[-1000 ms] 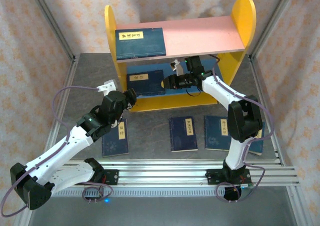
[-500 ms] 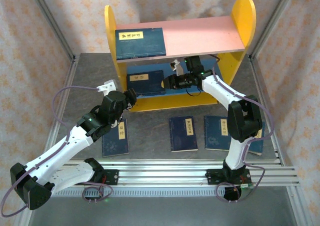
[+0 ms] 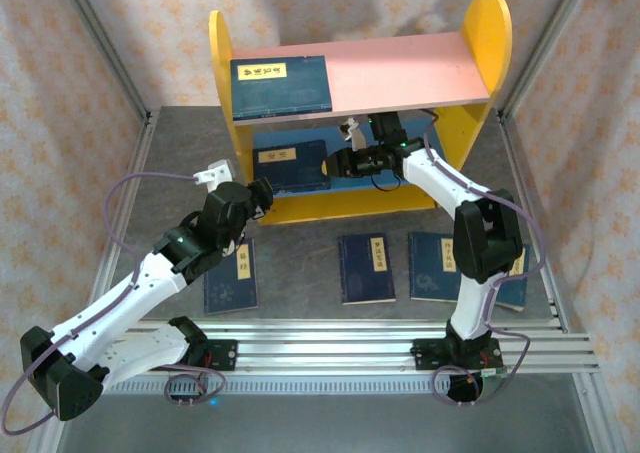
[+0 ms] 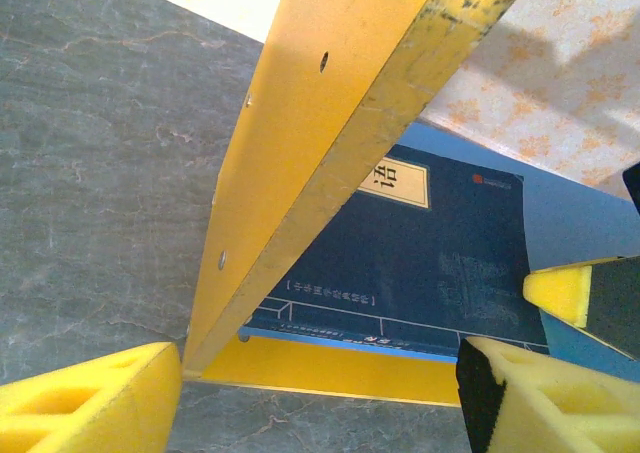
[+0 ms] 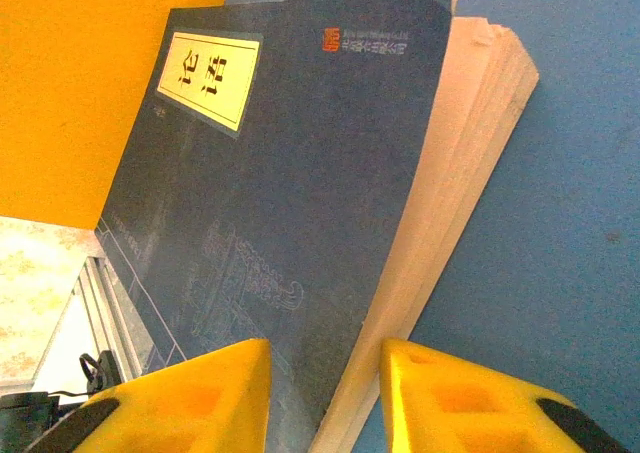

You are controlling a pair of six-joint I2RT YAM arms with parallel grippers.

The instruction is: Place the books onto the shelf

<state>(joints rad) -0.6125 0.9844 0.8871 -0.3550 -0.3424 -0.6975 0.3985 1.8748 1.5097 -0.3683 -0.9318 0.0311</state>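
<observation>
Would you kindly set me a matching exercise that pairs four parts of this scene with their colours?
Things:
1. upper board
2. lower board
3. side panel
4. book cover

Colours:
A. yellow
B. navy
C. pink
D. blue

Pairs: 1-C; 2-D; 3-A; 4-B

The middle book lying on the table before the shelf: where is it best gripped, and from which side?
Probably at its near short edge, coming in low from the arms' side. The middle book lies flat on the table, cover up, and is thin, so jaws coming straight down would find little to close on. Its near edge is free.
</observation>
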